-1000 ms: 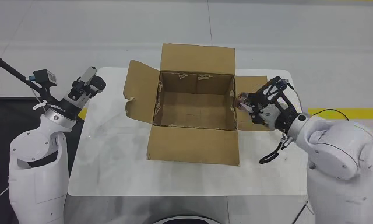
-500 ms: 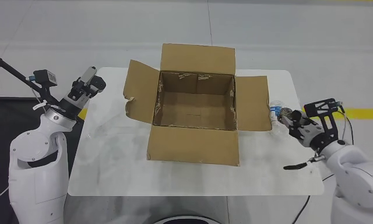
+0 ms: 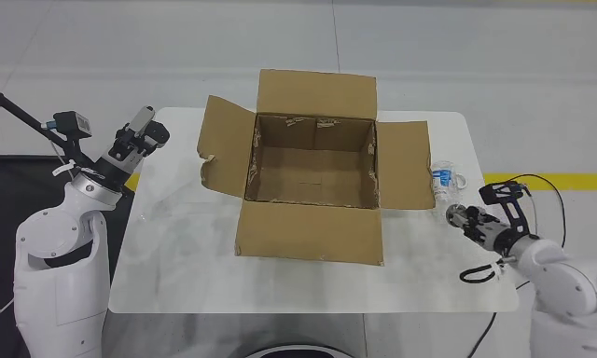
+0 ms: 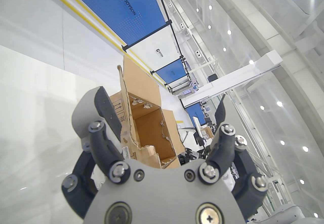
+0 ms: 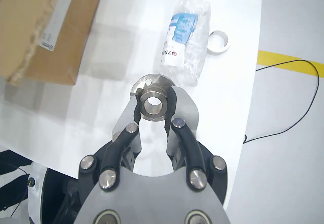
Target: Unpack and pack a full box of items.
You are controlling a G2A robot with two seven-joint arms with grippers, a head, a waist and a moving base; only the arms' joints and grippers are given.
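Right jaws clamped on a metal bushing near the desk's right edge; left jaws apart at the left corner.

The right arm (image 3: 546,269) holds its jaws closed on a flanged metal bushing (image 5: 149,83) above the desk (image 3: 187,265), just in from the right edge and beside the neck end of a crumpled plastic bottle (image 5: 186,42). The bottle lies on its side between the cardboard box (image 3: 312,176) and that edge, with a white ring (image 5: 219,42) touching its outer side. The box stands mid-desk toward the far edge, all four flaps folded out, and its right flap reaches close to the bottle. Bare desk runs along the near edge and to the left of the box. The left arm (image 3: 93,176) is at the far left corner, well apart from the box, its jaws spread and holding nothing.
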